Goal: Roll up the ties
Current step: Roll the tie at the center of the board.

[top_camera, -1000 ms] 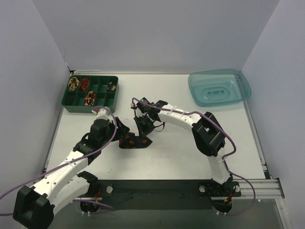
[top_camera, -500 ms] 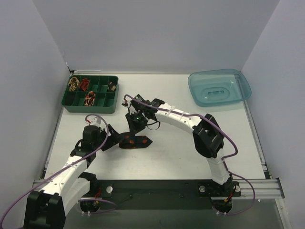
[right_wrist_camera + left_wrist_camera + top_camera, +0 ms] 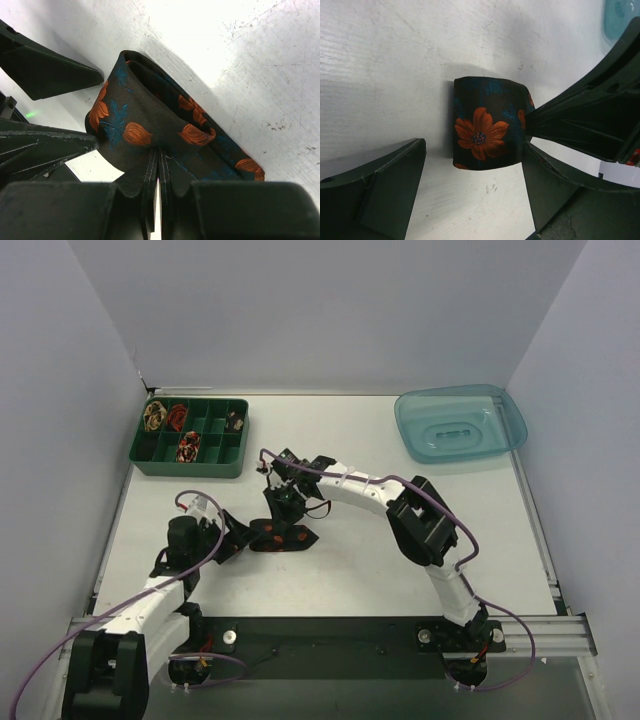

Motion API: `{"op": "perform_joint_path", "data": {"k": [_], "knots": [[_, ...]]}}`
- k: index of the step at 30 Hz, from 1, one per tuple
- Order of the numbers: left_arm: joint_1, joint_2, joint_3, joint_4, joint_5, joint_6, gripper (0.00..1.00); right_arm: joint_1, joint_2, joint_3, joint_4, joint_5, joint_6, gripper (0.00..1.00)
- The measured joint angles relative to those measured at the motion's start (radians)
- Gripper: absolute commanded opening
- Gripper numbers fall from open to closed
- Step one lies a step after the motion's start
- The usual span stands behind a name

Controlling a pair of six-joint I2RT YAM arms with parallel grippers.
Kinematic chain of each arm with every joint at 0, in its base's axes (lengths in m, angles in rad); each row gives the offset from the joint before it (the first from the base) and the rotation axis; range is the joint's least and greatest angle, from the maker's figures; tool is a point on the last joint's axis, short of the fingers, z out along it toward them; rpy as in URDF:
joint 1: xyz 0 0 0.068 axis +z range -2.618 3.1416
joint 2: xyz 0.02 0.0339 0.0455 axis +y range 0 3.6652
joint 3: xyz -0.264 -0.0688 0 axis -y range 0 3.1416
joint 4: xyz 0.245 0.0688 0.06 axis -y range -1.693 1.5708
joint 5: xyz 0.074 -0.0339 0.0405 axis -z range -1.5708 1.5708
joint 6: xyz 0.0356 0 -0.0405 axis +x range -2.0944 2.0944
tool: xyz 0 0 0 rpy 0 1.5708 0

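Observation:
A dark tie [image 3: 287, 537] with orange flowers lies partly rolled on the white table. In the left wrist view its rolled end [image 3: 487, 125] stands just beyond my open left gripper [image 3: 474, 172], touching neither finger. That left gripper [image 3: 232, 538] sits directly left of the tie. My right gripper [image 3: 283, 508] reaches down onto the tie from behind. Its fingertips [image 3: 159, 167] are pressed together on a fold of the tie [image 3: 150, 120]. Other rolled ties [image 3: 187, 447] sit in compartments of the green tray.
The green compartment tray [image 3: 190, 469] stands at the back left. A clear blue plastic bin [image 3: 460, 422] is at the back right. White walls close in the table on three sides. Purple cables run along both arms.
My left gripper has opened wide and pulled back down and left, away from the tie. The right gripper has shifted left, staying shut on the tie.

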Motion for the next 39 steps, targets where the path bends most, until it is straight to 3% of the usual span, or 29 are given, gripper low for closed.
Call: {"op": "perform_joint_path", "data": {"k": [13,20,23,31,39], "knots": [[0.008,0.154,-0.035,0.255,0.086,-0.018,0.83,-0.001,0.0,-0.046,0.043,0.002,0.008,0.05],[0.007,0.264,-0.039,0.375,0.118,-0.047,0.63,-0.001,0.001,-0.103,0.042,0.017,0.011,0.05],[0.002,0.291,-0.049,0.407,0.122,-0.06,0.6,-0.001,0.0,-0.104,0.041,0.019,0.014,0.05],[-0.012,0.238,-0.048,0.37,0.104,-0.058,0.56,-0.001,0.0,-0.104,0.04,0.022,0.015,0.05],[-0.025,0.151,0.014,0.206,0.07,0.002,0.54,0.0,-0.004,-0.104,0.041,0.031,0.015,0.05]]}}
